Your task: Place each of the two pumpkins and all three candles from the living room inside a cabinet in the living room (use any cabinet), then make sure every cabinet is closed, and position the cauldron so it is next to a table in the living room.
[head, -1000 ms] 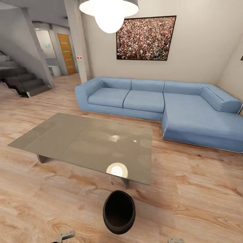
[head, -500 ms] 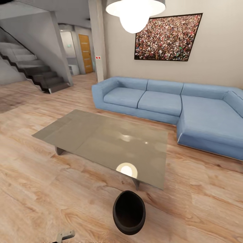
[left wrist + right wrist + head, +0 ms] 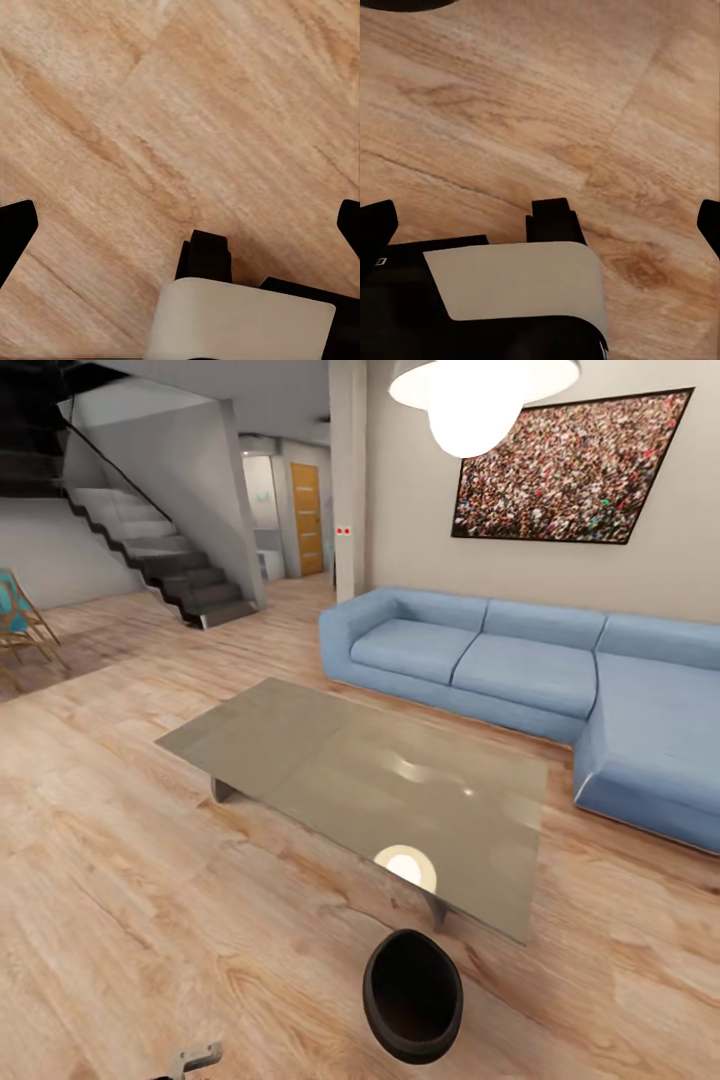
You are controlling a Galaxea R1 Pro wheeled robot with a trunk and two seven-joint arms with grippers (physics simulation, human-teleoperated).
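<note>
Cauldron (image 3: 412,997) upright on the wood floor (image 3: 130,880), mouth open upward, just off the near corner of the tabletop (image 3: 300,745), close beside it but not touching. Near corner leg (image 3: 436,909) just behind the cauldron rim. Low grey tabletop bare apart from a lamp reflection near its near edge. Second leg (image 3: 223,791) under the left end.

Blue corner sofa (image 3: 520,670) behind the tabletop's far edge with a narrow strip of floor between; chaise part running forward at the right, near the tabletop's right end. Wide open floor left of the tabletop, stretching to the staircase (image 3: 160,565) and a folding chair (image 3: 20,625) at the far left edge. Hallway with an orange door (image 3: 306,520) beyond a pillar (image 3: 348,480). Framed picture (image 3: 575,465) on the wall above the sofa, pendant lamp (image 3: 480,400) at the top.

Grey piece of the left arm (image 3: 195,1056) at the bottom edge in head view, left of the cauldron, well apart.

Left tool (image 3: 180,225) in the left wrist view: dark fingertips (image 3: 15,229) at opposite picture edges, spread wide, nothing between, only floor planks beyond. Right tool (image 3: 540,225) in the right wrist view: fingertips (image 3: 376,225) likewise far apart, holding nothing, floor beneath; a dark curved edge at that picture's corner, identity unclear.
</note>
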